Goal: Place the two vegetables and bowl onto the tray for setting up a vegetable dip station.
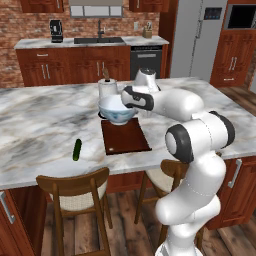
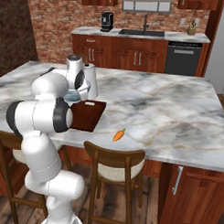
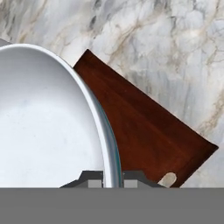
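In the left base view, the tool (image 1: 131,107) is reaching to the right rim of the bowl (image 1: 116,110) and its fingers are hidden behind the arm, so I cannot tell here how they are standing. The bowl is sitting over the far short edge of the tray (image 1: 125,136); I cannot tell if it is resting on the tray or hanging just above it. Nothing is showing inside the bowl. The paper towel roll (image 1: 107,88) is standing upright just behind the bowl. The cucumber (image 1: 77,149) is lying on the bench (image 1: 45,125), to the left of the tray and well apart from it, near the front edge of the bench.

In the right base view, the arm is covering most of the bowl (image 2: 91,89). The tray (image 2: 86,115) is lying bare in front of the bowl. The carrot (image 2: 119,135) is lying to the right of the tray, near the front edge of the bench (image 2: 168,111), with open marble all around it.

In the hand view, the tool (image 3: 112,181) is almost closed, pinching the thin rim of the bowl (image 3: 43,122) between its two tips. The inside of the bowl is looking white and bare. The tray (image 3: 140,127) is lying below and beside the bowl, with its light slot handle (image 3: 168,178) close to the tool.
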{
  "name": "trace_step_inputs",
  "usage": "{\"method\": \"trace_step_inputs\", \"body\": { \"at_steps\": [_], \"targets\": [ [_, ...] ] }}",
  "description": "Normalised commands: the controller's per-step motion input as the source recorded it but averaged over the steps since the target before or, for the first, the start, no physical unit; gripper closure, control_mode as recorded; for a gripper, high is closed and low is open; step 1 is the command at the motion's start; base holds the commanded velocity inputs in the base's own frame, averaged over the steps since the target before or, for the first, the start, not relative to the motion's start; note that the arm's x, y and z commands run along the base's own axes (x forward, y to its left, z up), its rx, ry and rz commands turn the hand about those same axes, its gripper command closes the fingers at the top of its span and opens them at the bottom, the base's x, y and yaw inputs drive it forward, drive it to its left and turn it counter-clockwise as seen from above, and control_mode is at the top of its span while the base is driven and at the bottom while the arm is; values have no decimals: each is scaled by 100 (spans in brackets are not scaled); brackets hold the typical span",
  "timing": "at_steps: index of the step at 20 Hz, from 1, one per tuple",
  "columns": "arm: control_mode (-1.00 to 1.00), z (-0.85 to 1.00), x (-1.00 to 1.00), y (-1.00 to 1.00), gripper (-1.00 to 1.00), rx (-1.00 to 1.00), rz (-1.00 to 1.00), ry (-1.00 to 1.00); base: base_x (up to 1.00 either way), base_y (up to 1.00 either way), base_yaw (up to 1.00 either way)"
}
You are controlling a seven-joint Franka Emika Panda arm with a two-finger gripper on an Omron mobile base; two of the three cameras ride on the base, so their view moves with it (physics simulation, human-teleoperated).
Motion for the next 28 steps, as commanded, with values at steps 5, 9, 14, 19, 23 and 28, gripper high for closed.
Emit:
{"method": "trace_step_inputs", "body": {
  "at_steps": [5, 9, 14, 19, 23, 28],
  "targets": [
    [-100, -16, 8, -3, 100, 0, 3, 0, 0, 0, 0],
    [-100, -15, 12, -8, 100, 0, 2, 0, 0, 0, 0],
    [-100, -14, 21, -2, 100, 0, 0, 0, 0, 0, 0],
    [-100, -15, 24, -5, 100, 0, 0, 0, 0, 0, 0],
    [-100, -18, 27, -2, 100, 0, 0, 1, 0, 0, 0],
    [-100, -17, 29, 0, 100, 0, 0, 5, 0, 0, 0]
  ]
}}
